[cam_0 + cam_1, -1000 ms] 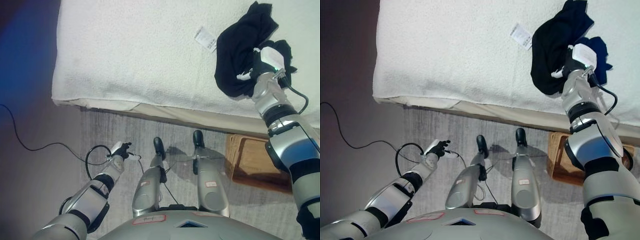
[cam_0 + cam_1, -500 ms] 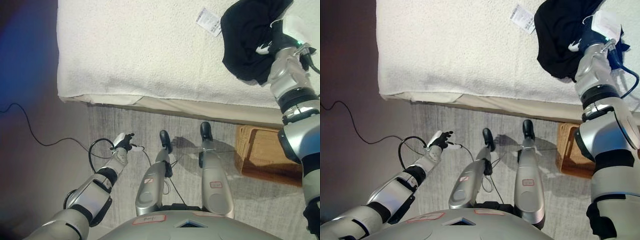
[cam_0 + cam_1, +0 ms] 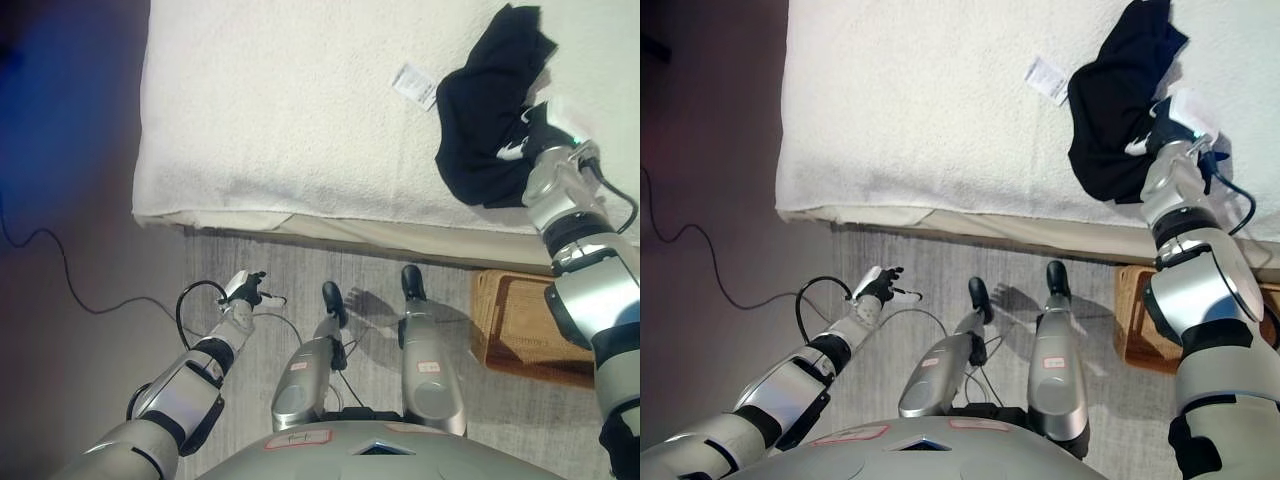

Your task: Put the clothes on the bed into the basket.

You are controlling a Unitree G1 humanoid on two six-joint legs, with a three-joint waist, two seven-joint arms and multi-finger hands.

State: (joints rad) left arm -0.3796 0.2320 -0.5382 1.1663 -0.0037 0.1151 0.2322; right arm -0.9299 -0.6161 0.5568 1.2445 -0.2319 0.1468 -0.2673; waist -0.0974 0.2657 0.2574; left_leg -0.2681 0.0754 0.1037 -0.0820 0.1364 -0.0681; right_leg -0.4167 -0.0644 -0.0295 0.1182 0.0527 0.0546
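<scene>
A bunch of black clothes (image 3: 488, 110) lies on the white bed (image 3: 300, 120) near its front right edge. My right hand (image 3: 530, 135) is sunk into the lower right of the bunch. Its fingers are curled into the cloth, and one white fingertip (image 3: 512, 151) shows against the black. The wicker basket (image 3: 492, 300) stands on the grey floor just below the bed's edge, under my right arm, and is partly cut off by it. My left hand (image 3: 245, 290) hangs low over the floor at the lower left, fingers relaxed, holding nothing.
A white paper tag (image 3: 413, 85) lies on the bed just left of the clothes. The bed's front edge runs across the view above the grey carpet (image 3: 300, 270). The basket's open top (image 3: 1140, 335) faces up beside the bed.
The whole picture has shifted, so the camera moved. The clothes are gathered closer round my right hand, and the dark piece to its right no longer shows. My left hand keeps its pose.
</scene>
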